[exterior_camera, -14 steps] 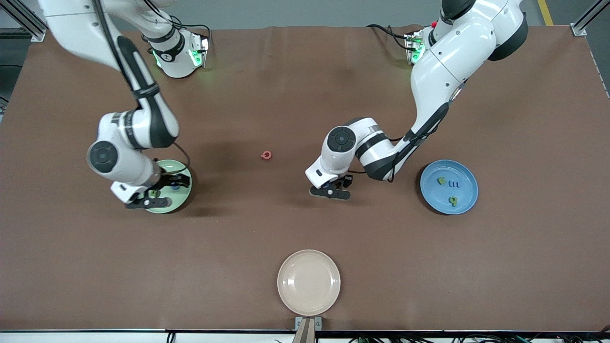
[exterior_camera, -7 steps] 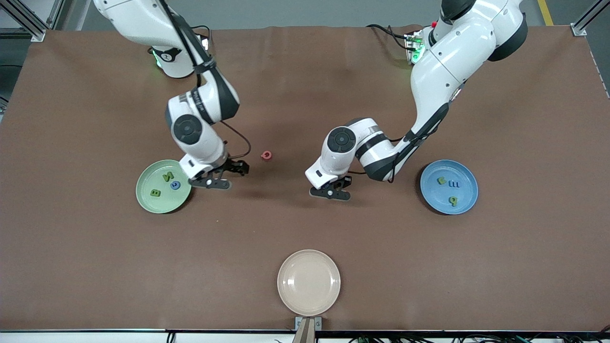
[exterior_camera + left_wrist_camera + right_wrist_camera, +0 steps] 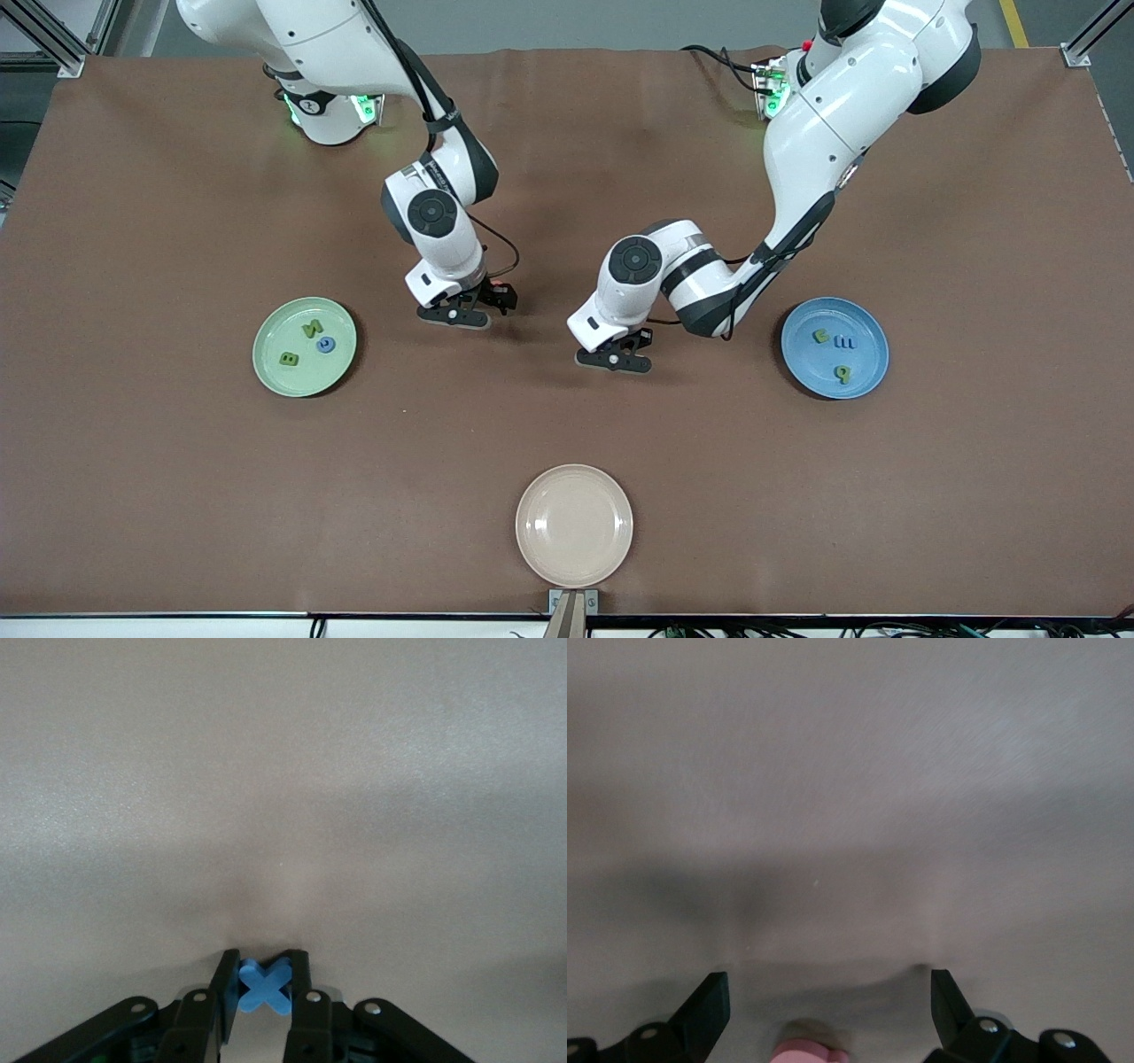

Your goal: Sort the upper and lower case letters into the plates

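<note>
My left gripper [image 3: 264, 961] is shut on a small blue letter x [image 3: 266, 985], low over the brown table near its middle [image 3: 620, 354]; in the front view the x is hidden under the hand. My right gripper [image 3: 478, 306] stands open over a small red letter [image 3: 502, 283], whose pink edge [image 3: 808, 1051] shows between its fingers [image 3: 828, 979] in the right wrist view. The pale green plate [image 3: 283, 332] holds a green N [image 3: 311, 330], a green B [image 3: 289, 359] and a blue letter [image 3: 326, 345]. The blue plate [image 3: 864, 328] holds three small letters.
A cream-beige plate [image 3: 574, 525] lies near the table edge closest to the front camera. The green plate lies toward the right arm's end of the table, the blue one toward the left arm's end.
My right arm has swung from the green plate to the table's middle, over the red letter, staying open. My left gripper has closed on the blue x without shifting place.
</note>
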Controlling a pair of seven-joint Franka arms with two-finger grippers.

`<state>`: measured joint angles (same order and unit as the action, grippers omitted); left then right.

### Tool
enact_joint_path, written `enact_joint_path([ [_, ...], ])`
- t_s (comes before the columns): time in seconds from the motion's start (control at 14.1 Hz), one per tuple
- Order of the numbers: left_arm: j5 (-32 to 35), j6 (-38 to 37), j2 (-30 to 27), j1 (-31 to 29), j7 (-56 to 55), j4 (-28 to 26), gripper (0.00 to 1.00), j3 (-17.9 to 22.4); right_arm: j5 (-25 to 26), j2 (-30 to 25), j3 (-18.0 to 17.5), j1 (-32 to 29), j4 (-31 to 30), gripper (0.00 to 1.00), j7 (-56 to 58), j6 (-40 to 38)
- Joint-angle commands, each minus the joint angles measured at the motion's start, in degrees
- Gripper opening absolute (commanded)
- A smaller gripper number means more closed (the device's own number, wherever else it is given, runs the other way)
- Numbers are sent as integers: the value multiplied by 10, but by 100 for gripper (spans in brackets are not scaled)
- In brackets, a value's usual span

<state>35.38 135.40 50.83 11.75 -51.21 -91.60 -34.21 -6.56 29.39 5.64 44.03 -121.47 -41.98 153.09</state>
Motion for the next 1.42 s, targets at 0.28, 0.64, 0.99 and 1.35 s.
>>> enact_joint_path([
  [0.28, 0, -95, -51, -27, 53, 0, 8, -2, -6, -2, 6, 30, -3, 98, 8, -3],
  [0.64, 1, -116, -116, -216, 140, -102, 7, -119, -6, -4, 5, 33, -3, 95, 65, -25],
  [0.99, 24, -109, -183, -349, 232, -202, 7, -144, -6, -10, 5, 43, -3, 88, 72, -32],
  [1.35, 110, -38, -170, -442, 277, -254, 7, -145, -6, -13, 5, 49, -4, 58, 72, -42],
])
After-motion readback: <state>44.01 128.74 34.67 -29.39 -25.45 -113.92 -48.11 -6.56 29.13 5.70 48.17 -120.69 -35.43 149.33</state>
